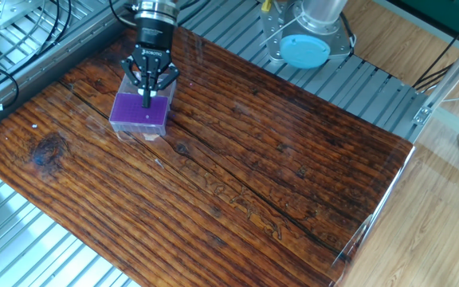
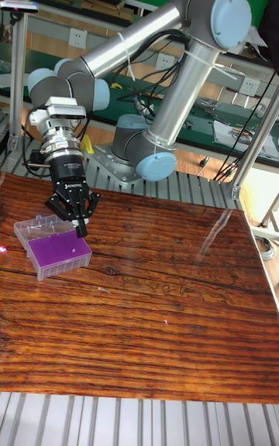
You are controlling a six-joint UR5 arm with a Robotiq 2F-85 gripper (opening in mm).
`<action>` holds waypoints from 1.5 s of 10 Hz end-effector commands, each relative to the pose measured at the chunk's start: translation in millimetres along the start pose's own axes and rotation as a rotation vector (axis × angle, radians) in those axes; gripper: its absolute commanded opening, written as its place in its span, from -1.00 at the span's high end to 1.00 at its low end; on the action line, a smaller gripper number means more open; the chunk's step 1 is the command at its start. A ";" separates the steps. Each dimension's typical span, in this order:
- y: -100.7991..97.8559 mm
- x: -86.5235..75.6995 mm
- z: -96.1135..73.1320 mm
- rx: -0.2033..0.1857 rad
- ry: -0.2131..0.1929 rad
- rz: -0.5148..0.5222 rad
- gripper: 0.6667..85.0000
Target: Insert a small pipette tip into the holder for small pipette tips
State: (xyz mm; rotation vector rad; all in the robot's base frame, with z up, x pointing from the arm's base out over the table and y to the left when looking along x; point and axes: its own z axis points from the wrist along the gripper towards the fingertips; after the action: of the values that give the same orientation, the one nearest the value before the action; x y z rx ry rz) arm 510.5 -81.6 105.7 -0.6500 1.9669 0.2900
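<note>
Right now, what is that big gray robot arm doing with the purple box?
The gray robot arm's black two-finger gripper hangs right over the small clear plastic box with the purple hole-dotted top, near its far edge. The box sits on the shiny brown wooden table. The fingers are pinched together, pointing down at the purple top. Any tiny pipette tip between them is too small to make out.

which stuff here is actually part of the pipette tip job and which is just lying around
Part of the job:
- small clear plastic box with a purple holed top plate, the tip holder
- gripper, fingers together above the holder's rear edge; any tip is too small to see

Just there:
- dark brown wooden tabletop
- black cables on the metal frame
- blue-capped robot base
</note>
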 end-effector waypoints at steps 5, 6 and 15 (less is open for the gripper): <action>28.0 -66.9 15.4 0.056 -0.026 0.086 0.91; 30.9 -70.7 17.3 0.056 -0.018 0.070 0.91; 24.8 -38.5 17.6 -0.020 0.099 0.017 0.94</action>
State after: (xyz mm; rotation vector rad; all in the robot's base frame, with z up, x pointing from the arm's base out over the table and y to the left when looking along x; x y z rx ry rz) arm 524.3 -36.7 125.6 -0.7034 2.0628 0.2585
